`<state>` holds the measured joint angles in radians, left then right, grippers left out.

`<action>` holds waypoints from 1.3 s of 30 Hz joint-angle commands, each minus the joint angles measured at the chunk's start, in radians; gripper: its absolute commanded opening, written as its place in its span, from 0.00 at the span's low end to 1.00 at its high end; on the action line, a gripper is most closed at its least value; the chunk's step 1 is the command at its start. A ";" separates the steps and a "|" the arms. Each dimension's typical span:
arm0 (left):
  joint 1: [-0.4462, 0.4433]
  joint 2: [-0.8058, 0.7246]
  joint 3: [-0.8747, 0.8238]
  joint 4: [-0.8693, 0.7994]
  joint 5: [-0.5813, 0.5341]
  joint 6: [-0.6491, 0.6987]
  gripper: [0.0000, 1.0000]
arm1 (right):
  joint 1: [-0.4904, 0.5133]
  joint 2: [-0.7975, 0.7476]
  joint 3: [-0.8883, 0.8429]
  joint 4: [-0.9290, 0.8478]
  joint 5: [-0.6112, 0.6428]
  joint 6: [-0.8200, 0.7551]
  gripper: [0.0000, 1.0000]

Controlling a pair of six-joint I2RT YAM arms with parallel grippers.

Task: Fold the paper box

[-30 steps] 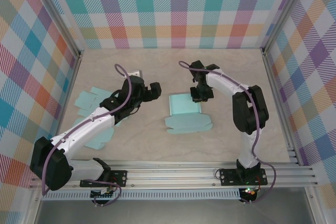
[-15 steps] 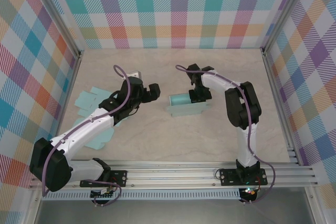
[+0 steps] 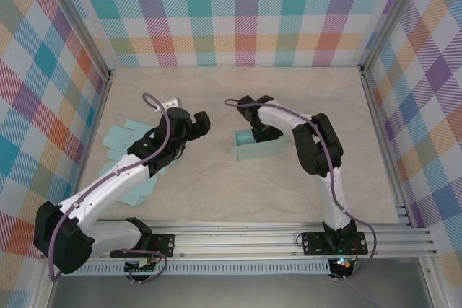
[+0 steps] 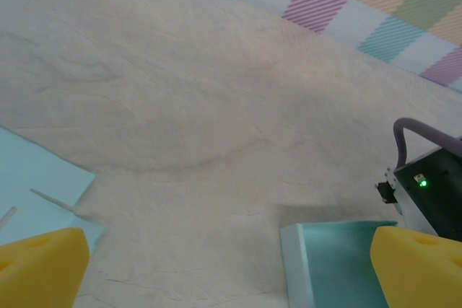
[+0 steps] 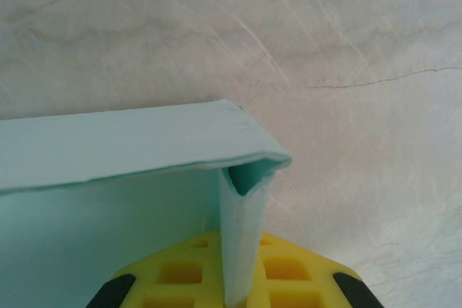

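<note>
Paper box (image 3: 258,151): mid-table, a little right of centre, between the two grippers. Teal card, standing as a shallow open trough rather than lying flat.
Done so far: long walls are raised. In the right wrist view the top edge of one wall is rolled over into a doubled lip, with a tuck showing at the corner.
Left to do: about halfway, by my judgement. The top stands open and the end flaps look unlocked. From above I cannot tell whether the far end is tucked.
Right gripper (image 3: 254,132): at the box's far-right corner, pinched almost closed on a thin upright strip of box wall, with yellow pads (image 5: 289,275) on either side of the card.
Left gripper (image 3: 193,126): jaws spread fully with nothing between them, left of the box and apart from it. Its yellow fingertips (image 4: 40,265) frame the box's near corner in its wrist view.
Surroundings: spare flat blanks (image 3: 119,141) of the same teal card are piled at the left of the table (image 3: 216,200), partly under the left arm. Plaid walls (image 3: 245,27) on three sides.
In the way: nothing lies between the left gripper and the box, and the blanks are well apart from it. Likely risk: the thin card springs open if the pinch lets go before a second hold.
</note>
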<state>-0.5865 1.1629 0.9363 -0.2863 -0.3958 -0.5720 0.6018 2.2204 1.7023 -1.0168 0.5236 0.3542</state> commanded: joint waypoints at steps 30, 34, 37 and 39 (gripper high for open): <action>0.017 -0.036 0.032 -0.211 -0.210 -0.028 1.00 | 0.088 -0.182 0.054 0.037 0.070 -0.212 0.74; 0.024 0.022 0.081 -0.218 -0.232 0.029 1.00 | 0.088 -0.291 0.069 0.047 0.039 -0.211 0.78; 0.044 0.103 0.135 -0.213 -0.182 0.082 1.00 | 0.088 -0.378 0.069 0.051 0.025 -0.186 0.78; 0.058 0.170 0.168 -0.195 -0.135 0.123 1.00 | 0.089 -0.445 0.037 0.064 0.019 -0.154 0.78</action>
<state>-0.5518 1.2667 1.0573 -0.4915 -0.5766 -0.5316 0.6880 1.8629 1.7443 -0.9535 0.5636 0.1555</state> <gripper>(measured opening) 0.999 0.782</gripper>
